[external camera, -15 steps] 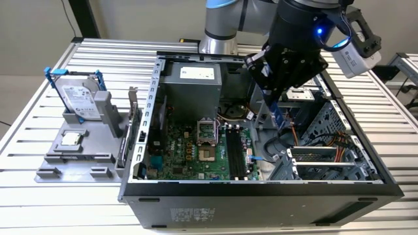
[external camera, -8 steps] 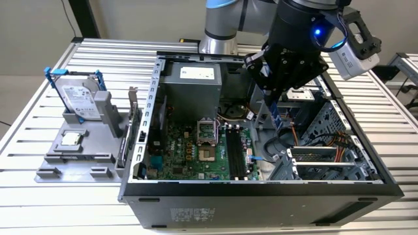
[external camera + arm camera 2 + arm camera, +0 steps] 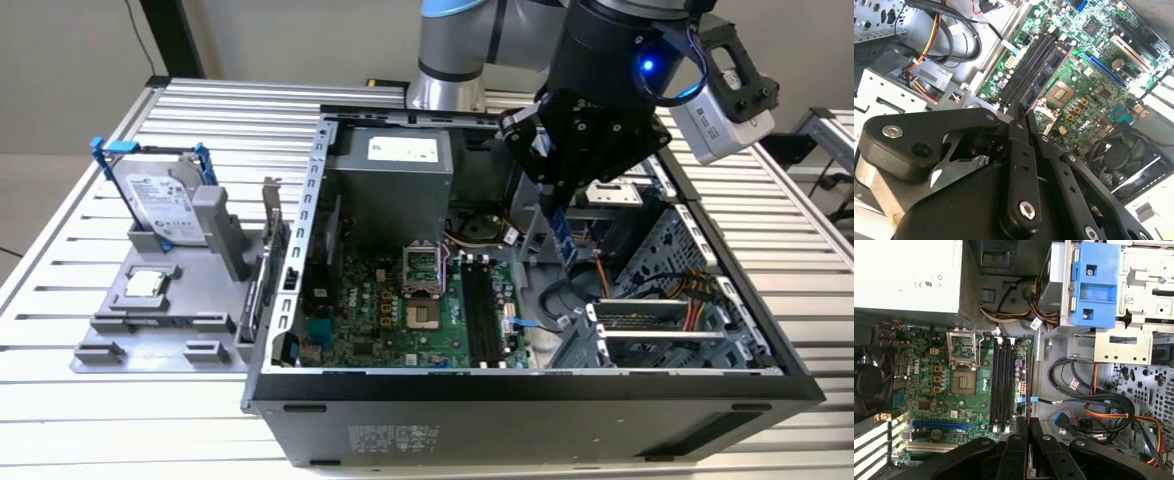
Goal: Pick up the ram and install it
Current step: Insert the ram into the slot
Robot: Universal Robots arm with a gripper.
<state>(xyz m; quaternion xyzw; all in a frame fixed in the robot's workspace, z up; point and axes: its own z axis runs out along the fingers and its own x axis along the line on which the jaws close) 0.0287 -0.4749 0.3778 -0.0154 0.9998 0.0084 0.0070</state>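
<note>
Now the arm is reaching down into the open computer case (image 3: 534, 385), and the tool (image 3: 558, 215), just right of centre in the exterior view, is clamped shut on the ram (image 3: 562, 232), carrying the blue-green stick on edge with its long side running down toward the board. Holding it edgewise makes sense, since that is how a stick has to meet a slot. In the first wrist view the fingers (image 3: 1015, 452) at the bottom of the frame pinch a thin edge of the ram (image 3: 1027, 385), which runs up the middle of the frame right alongside the black memory slots (image 3: 1002, 382). The second wrist view tells the same story: the ram (image 3: 1046, 75) stretches away from the tool (image 3: 1021, 117) toward the upper centre, parallel to the slots (image 3: 1026, 67) and just beside them. Whether the stick is touching a slot or hanging above it is hard to tell. Over at the left of the exterior view, the hard drive (image 3: 160, 200) stands in its grey holder (image 3: 160, 320) on the slatted surface (image 3: 80, 400), with the processor chip (image 3: 144, 285) parked below it, both well apart from the action.
</note>
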